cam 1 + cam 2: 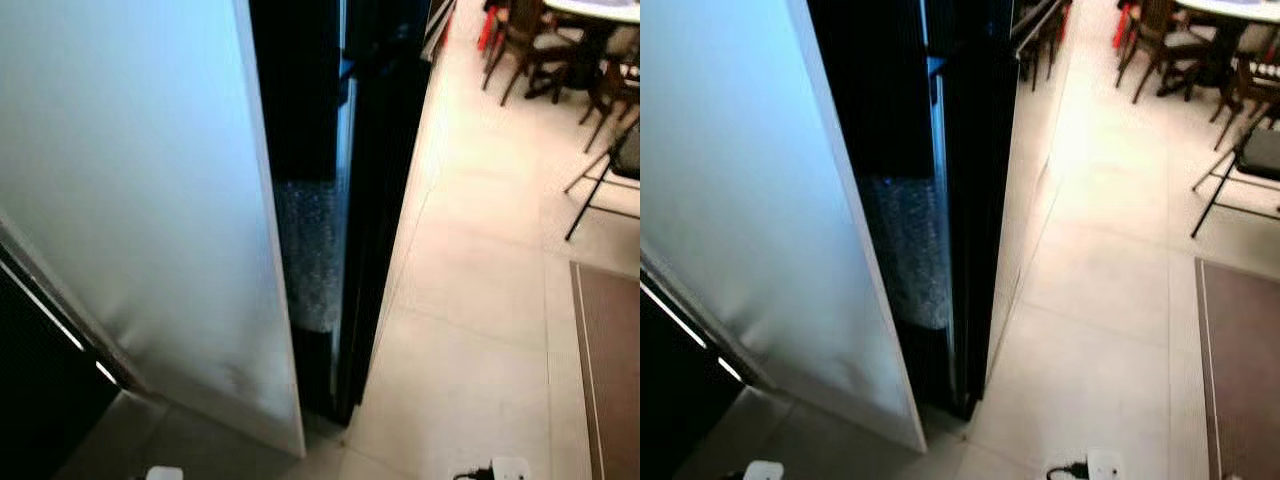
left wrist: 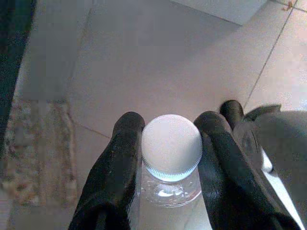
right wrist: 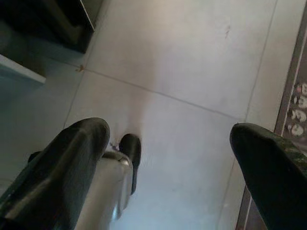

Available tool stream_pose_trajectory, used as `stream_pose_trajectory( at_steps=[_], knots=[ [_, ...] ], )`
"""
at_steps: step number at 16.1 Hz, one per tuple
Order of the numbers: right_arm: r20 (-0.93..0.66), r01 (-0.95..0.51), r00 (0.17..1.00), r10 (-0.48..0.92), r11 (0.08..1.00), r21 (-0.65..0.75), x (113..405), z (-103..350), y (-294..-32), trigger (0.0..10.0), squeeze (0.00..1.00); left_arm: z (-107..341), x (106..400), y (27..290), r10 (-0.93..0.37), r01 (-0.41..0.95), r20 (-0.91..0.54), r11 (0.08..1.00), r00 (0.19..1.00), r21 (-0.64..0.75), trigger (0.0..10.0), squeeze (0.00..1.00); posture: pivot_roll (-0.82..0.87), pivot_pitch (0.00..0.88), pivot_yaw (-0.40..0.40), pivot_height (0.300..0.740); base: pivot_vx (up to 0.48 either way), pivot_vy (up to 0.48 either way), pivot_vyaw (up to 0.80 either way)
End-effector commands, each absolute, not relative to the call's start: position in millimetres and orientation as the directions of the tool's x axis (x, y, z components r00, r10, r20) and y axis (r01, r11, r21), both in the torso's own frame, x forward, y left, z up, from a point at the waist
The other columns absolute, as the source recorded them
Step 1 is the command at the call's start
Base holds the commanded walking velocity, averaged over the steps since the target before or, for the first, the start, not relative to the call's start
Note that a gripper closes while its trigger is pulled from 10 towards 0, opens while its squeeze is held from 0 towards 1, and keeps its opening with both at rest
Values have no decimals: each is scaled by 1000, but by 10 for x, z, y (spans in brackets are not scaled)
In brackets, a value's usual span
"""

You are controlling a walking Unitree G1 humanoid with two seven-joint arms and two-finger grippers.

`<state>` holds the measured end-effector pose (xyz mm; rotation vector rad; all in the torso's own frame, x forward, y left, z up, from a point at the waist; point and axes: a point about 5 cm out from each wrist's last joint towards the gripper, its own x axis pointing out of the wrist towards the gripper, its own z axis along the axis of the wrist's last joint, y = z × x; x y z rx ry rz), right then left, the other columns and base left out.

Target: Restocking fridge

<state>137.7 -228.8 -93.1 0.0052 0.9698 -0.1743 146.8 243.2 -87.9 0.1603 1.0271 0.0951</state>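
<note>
My left gripper (image 2: 171, 125) is shut on a clear plastic bottle (image 2: 168, 189) with a white screw cap (image 2: 171, 143). Its two black fingers clamp the neck just under the cap, above pale floor tiles. In the right wrist view my right gripper (image 3: 170, 134) is open, its fingers wide apart over the tiled floor with nothing between them. Ahead in the eye views stands the fridge: a tall white panel (image 1: 150, 200) on the left, then a dark narrow gap with a bubbly translucent strip (image 1: 310, 260), and a glossy black edge (image 1: 375, 200) to its right.
Pale floor tiles (image 1: 480, 300) stretch to the right of the fridge. A dining table with wooden chairs (image 1: 530, 45) and a black folding chair (image 1: 612, 165) stand at the back right. A brown mat (image 1: 610, 370) lies at the right edge, and a white part of my right arm shows at the bottom edge.
</note>
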Motion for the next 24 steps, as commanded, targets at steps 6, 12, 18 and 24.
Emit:
stream_pose_trajectory(
  at_steps=[6,12,18,24],
  knots=[
    [-819,167,553,-153,983,-71,1347,-939,-2292,10000,0,-881,1449,2464,158,16,-854,981,496,192,10000,0,-7,0,20,740,0,306,0],
    [-800,220,568,-192,972,-77,1371,-918,-2325,10000,0,-868,1481,2467,159,33,-849,979,504,203,10000,0,-9,0,22,740,0,51,0],
    [-582,356,736,-345,929,-101,1897,-539,-2628,10000,0,-867,1482,2469,157,48,-851,977,501,209,10000,0,-26,0,23,740,0,0,0],
    [-285,251,925,-253,967,-42,2389,-69,-2464,10000,0,-858,1545,2412,147,65,-844,976,515,210,10000,0,-39,0,16,740,0,0,0]
  ],
)
